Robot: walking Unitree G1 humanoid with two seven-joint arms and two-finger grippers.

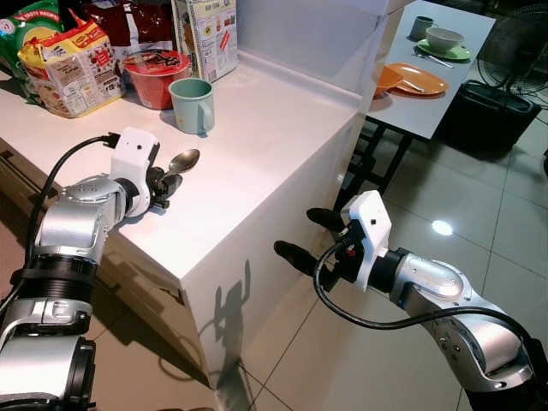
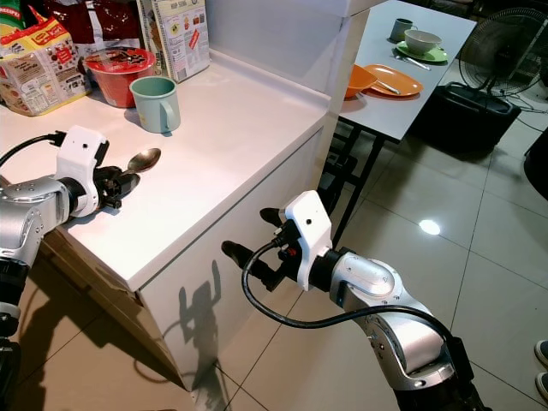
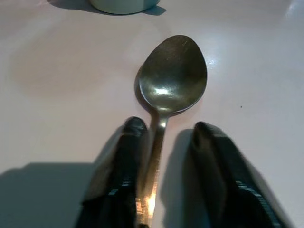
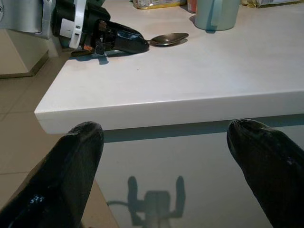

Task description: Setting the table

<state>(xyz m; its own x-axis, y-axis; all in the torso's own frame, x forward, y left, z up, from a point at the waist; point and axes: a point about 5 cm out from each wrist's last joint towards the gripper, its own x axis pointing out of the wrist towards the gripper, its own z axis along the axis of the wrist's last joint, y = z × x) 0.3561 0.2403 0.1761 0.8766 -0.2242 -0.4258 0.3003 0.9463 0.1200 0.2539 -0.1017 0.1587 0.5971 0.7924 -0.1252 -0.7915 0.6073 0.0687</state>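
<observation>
A metal spoon point(image 1: 183, 160) lies on the white counter point(image 1: 257, 163), its bowl pointing away from my left gripper point(image 1: 169, 183). In the left wrist view the spoon's handle point(image 3: 154, 161) runs between the two black fingers point(image 3: 126, 161). It lies against one finger, and a gap is left to the other, so the gripper is narrowly open around the handle. A pale green mug point(image 1: 193, 104) stands just beyond the spoon. My right gripper point(image 1: 312, 233) hangs open and empty in front of the counter's side, just above the level of its top edge.
A red bowl point(image 1: 155, 75), snack bags point(image 1: 73, 64) and a carton point(image 1: 205, 34) crowd the back of the counter. Further right, a grey table point(image 1: 437, 81) holds an orange plate point(image 1: 417, 79), an orange bowl point(image 1: 385, 79), a green plate with a bowl point(image 1: 443, 40) and a cup. A black fan point(image 1: 514, 51) stands beside it.
</observation>
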